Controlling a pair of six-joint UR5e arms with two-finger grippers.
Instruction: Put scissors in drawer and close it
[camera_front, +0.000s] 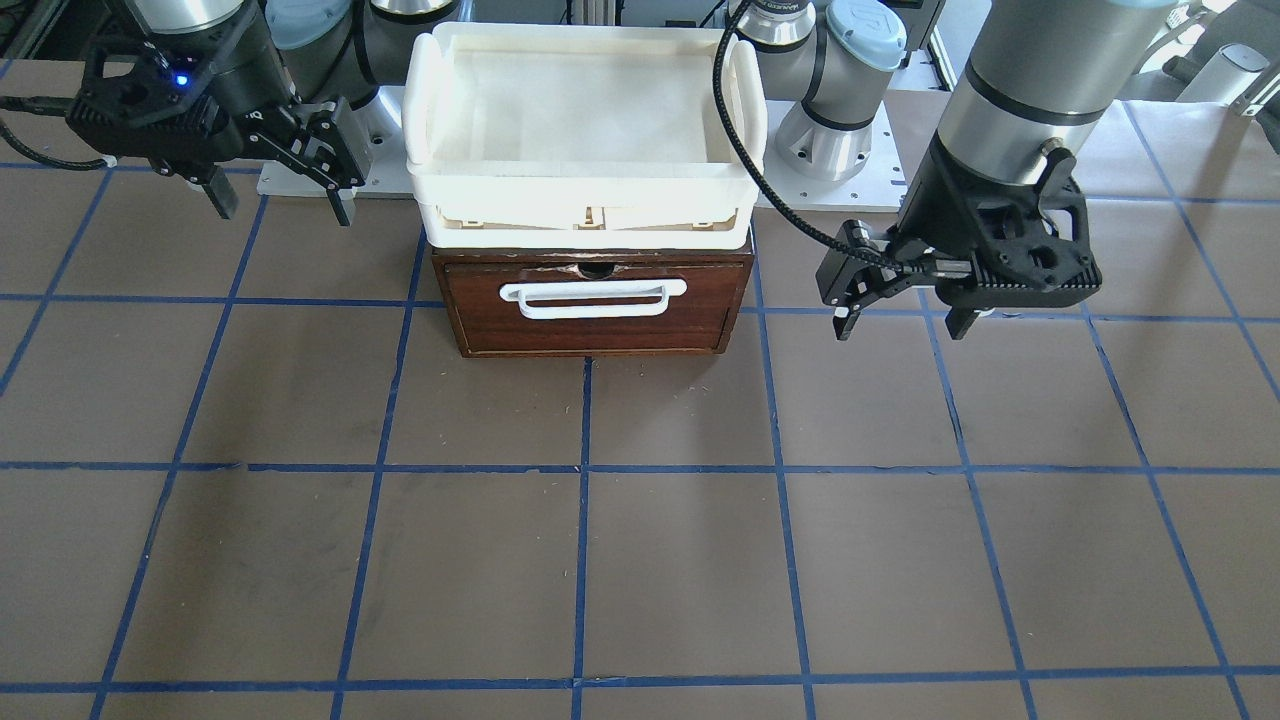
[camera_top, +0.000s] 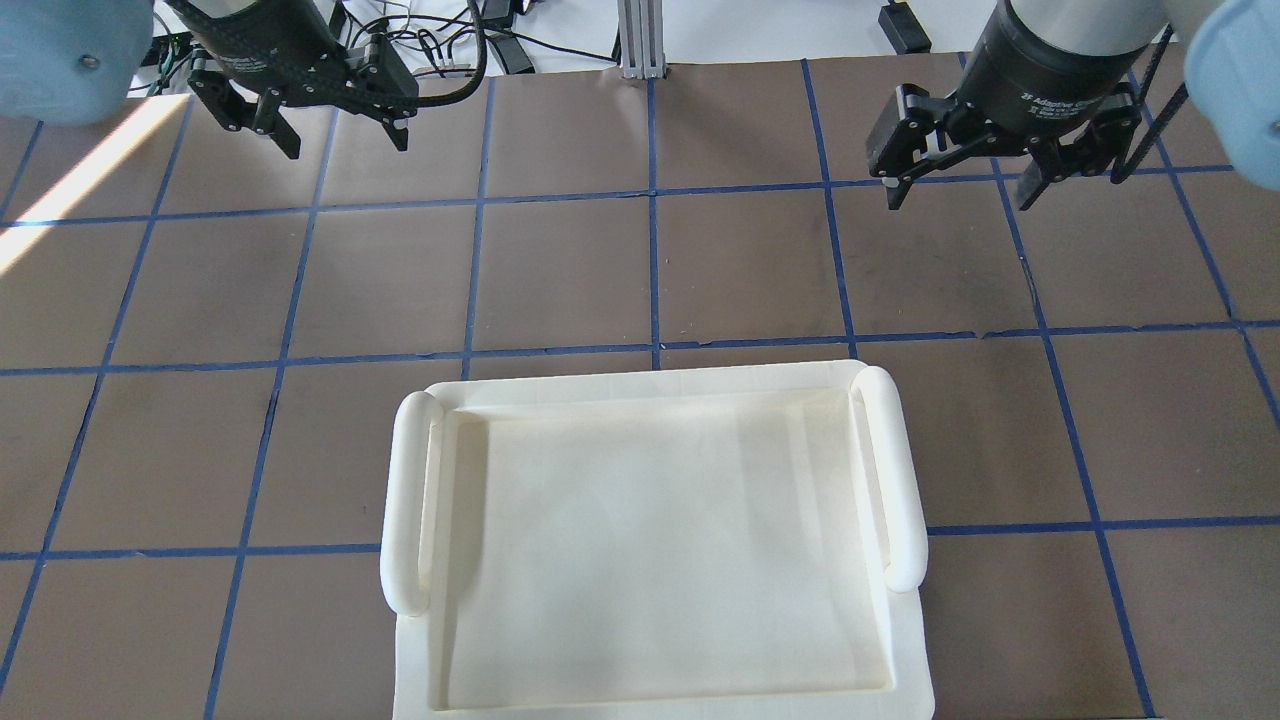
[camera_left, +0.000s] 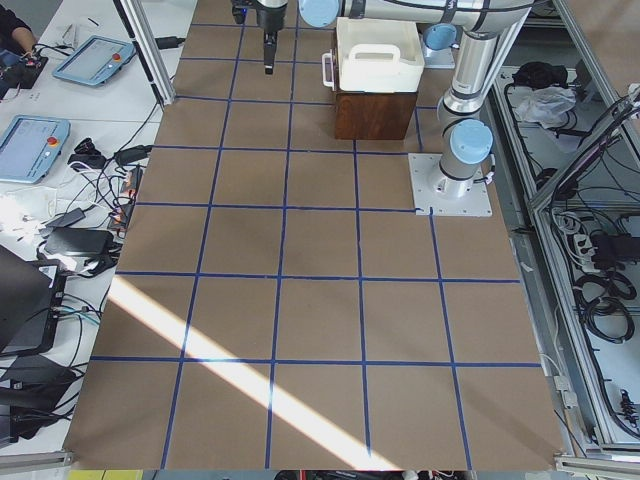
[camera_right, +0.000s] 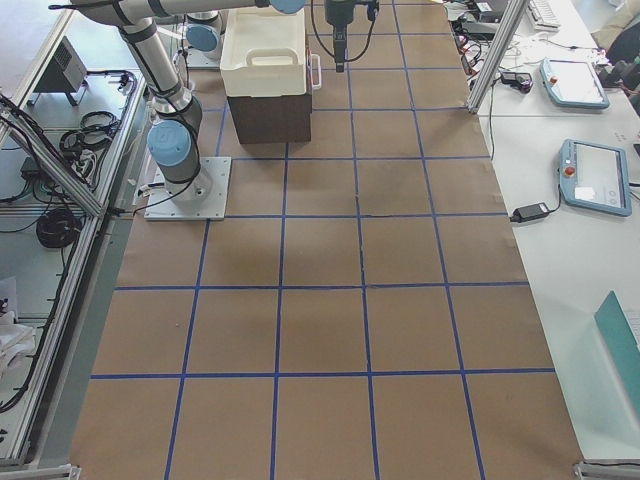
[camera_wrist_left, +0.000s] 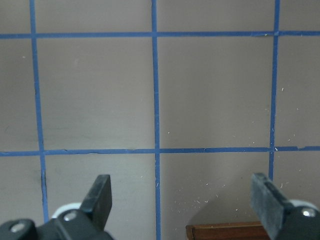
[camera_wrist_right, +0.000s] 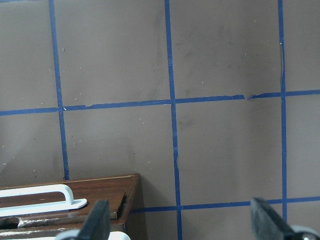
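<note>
While aloft, left gripper (camera_top: 346, 146) and right gripper (camera_top: 960, 199) agape.

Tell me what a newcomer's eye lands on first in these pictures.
A large cream-white tray sits atop the dark wooden drawer near the robot's base; the drawer looks shut, its white handle facing outward. The left end effector and right end effector hang open on either side, holding nothing. No scissors show in any view.
</note>
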